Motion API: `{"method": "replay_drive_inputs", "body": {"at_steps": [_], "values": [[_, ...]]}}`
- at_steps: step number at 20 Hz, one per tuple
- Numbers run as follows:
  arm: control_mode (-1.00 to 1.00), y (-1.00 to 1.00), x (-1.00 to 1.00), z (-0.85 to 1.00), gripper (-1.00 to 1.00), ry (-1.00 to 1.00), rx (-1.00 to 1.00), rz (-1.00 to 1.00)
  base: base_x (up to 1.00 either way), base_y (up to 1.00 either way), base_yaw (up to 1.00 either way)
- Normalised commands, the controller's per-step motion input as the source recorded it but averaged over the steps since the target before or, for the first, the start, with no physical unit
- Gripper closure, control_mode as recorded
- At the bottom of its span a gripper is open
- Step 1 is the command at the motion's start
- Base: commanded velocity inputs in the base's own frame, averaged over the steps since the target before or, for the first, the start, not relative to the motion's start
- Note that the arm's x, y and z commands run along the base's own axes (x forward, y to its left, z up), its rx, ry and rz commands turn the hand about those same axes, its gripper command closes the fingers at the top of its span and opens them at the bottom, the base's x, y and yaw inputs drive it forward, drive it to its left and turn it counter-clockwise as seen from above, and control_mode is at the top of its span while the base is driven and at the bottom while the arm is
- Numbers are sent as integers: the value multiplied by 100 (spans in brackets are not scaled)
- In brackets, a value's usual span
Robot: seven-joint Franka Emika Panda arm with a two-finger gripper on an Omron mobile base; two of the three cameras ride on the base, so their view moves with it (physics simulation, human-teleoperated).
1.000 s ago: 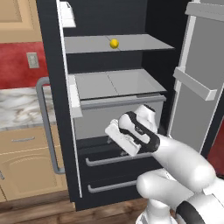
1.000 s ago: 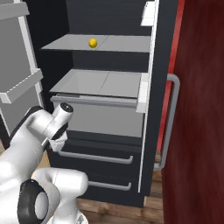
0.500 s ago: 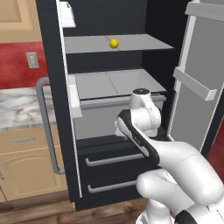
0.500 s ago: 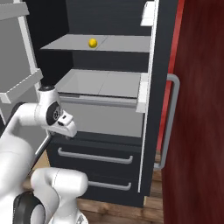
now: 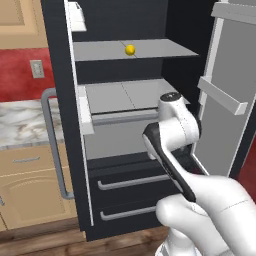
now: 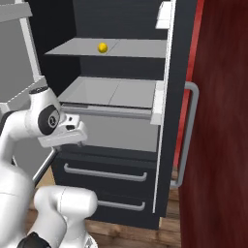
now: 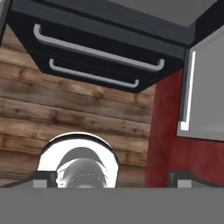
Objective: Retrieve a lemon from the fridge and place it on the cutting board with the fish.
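Standing open, the tall black double-door fridge [image 5: 125,20] exposes its grey shelves, which is why the small round bright yellow lemon [image 5: 130,49] is reachable at all: it rests alone on the upper shelf, towards the middle, well above the arm. At left in the left base view, the tan wooden cabinet [image 5: 30,185] and marbled counter top [image 5: 20,127] sit beside the fridge's long grey vertical handle [image 5: 52,145]. Moving right, the white arm is folded in front of the lower shelf, its hand turned downward rather than at the fruit, so the reach is judged not yet begun. The two-finger gripper [image 7: 111,180] has its dark fingertips [image 7: 43,179] spread to the edges of the hand view, as wide as they go, holding nothing.

The hand view repeats part of what the base views show: the two black drawers [image 7: 100,57] seen from above and the wooden plank floor [image 7: 74,113] below. The right base view shows a dark red wall panel [image 6: 218,121] beside the fridge.
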Motion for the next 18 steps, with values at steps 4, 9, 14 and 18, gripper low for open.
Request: {"method": "replay_drive_inputs", "body": {"at_steps": [4,9,14,18], "values": [[-100,-13,-11,67,-100,-8,12,8,0,0,0],[-100,-1,-37,49,-100,-10,15,-2,0,0,0],[-100,-9,-60,4,-100,-5,1,-8,0,0,0],[-100,-7,-62,3,-100,-9,0,-6,0,0,0]]}}
